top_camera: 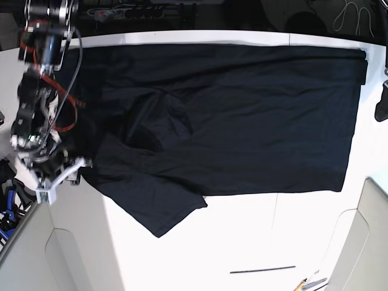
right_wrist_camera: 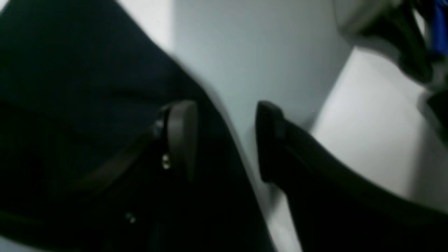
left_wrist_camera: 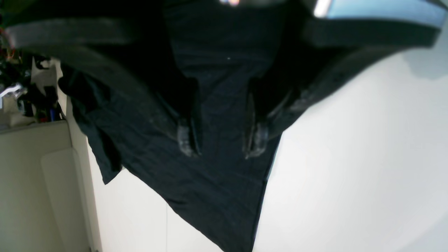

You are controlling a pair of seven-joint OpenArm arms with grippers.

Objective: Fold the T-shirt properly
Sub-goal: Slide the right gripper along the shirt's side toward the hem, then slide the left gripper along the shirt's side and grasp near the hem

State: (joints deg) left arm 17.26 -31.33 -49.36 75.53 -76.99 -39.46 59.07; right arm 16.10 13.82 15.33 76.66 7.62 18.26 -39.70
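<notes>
The black T-shirt [top_camera: 242, 115] lies spread across the white table [top_camera: 254, 236], with one sleeve pointing toward the front edge [top_camera: 163, 212]. In the left wrist view my left gripper [left_wrist_camera: 222, 141] is open well above the T-shirt [left_wrist_camera: 217, 182], and cloth shows in the gap between its fingers [left_wrist_camera: 187, 140]. In the right wrist view my right gripper [right_wrist_camera: 225, 140] is open at the T-shirt's [right_wrist_camera: 70, 87] edge, one finger [right_wrist_camera: 182, 136] over cloth and the other over bare table. In the base view the right gripper [top_camera: 60, 173] sits at the shirt's left side.
Cables and clutter line the back edge [top_camera: 139, 12]. A dark part of the left arm [top_camera: 382, 103] shows at the right edge. Pens [top_camera: 310, 282] and a thin black stick [top_camera: 262, 268] lie near the front right. Blue items [top_camera: 7, 209] sit off the table's left.
</notes>
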